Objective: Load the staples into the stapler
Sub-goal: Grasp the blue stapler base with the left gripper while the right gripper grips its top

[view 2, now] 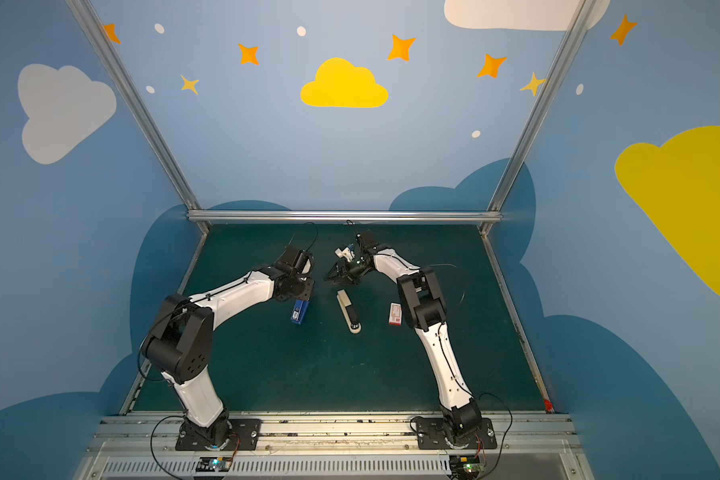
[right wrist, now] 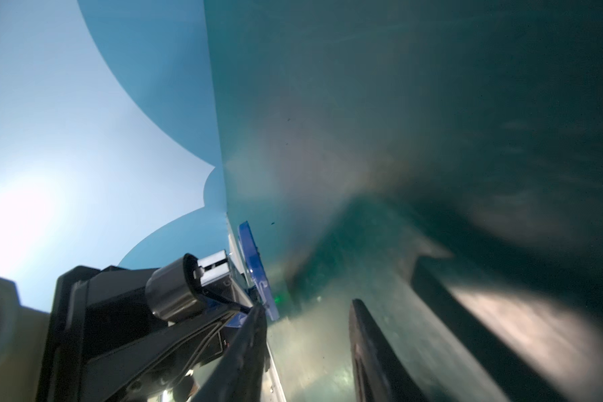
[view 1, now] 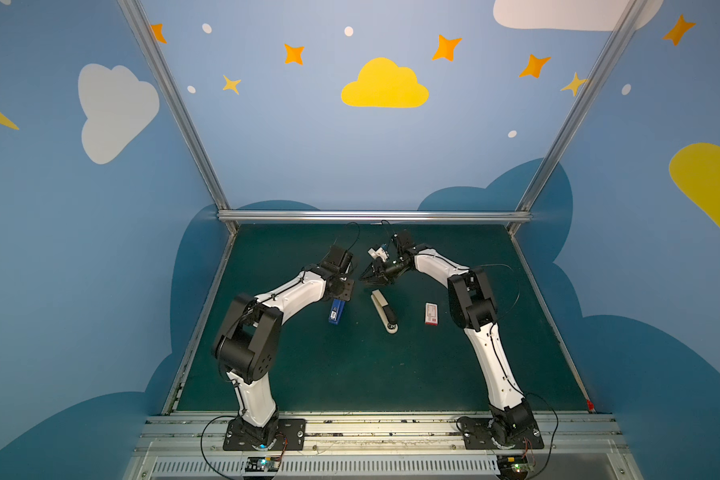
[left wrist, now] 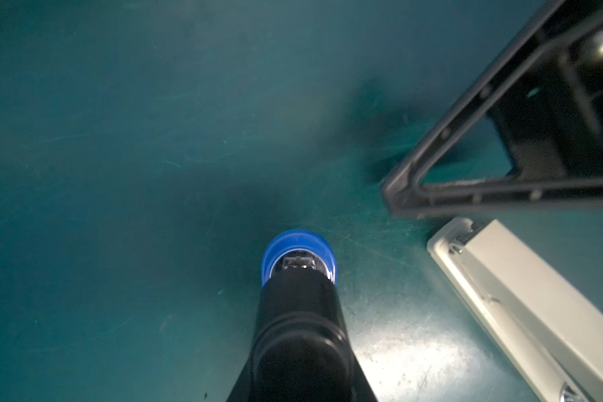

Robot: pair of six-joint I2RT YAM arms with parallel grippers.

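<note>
Little weight, likely crushable: staple box [view 1: 431, 313] wants side pinching; left gripper [view 1: 341, 299] clamps blue stapler [view 1: 336, 313], right gripper [view 1: 366, 279] gapes.

near mat [view 1: 350, 374]: free | mid row blocked: blue stapler [view 1: 336, 311], white stapler [view 1: 382, 306], staples box [view 1: 431, 313] | gaps between: passable
</note>
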